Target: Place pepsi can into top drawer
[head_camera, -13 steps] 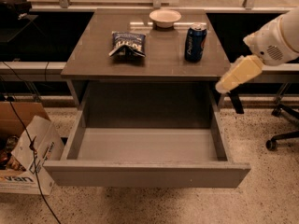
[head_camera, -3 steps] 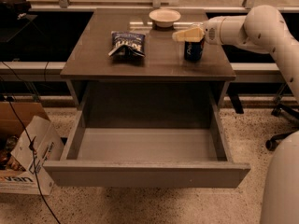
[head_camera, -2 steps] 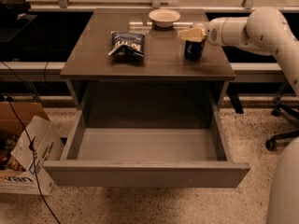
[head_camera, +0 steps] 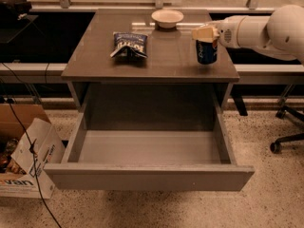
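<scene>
The pepsi can (head_camera: 207,52), dark blue with white lettering, stands near the right edge of the grey cabinet top (head_camera: 156,63). My gripper (head_camera: 204,33) reaches in from the right and sits over the can's top, closed on its upper part and hiding the silver lid. The top drawer (head_camera: 147,175) is pulled fully open below the cabinet top, and its grey inside holds nothing. The can is behind and above the drawer's right rear corner.
A blue-and-white chip bag (head_camera: 129,44) lies on the left of the cabinet top and a white bowl (head_camera: 167,18) stands at the back. A cardboard box (head_camera: 26,156) with cables is on the floor at the left. An office chair base (head_camera: 287,139) is at the right.
My gripper came from beside the cabinet across onto the can's top. Over the last second the gripper and the can have shifted a little to the right together.
</scene>
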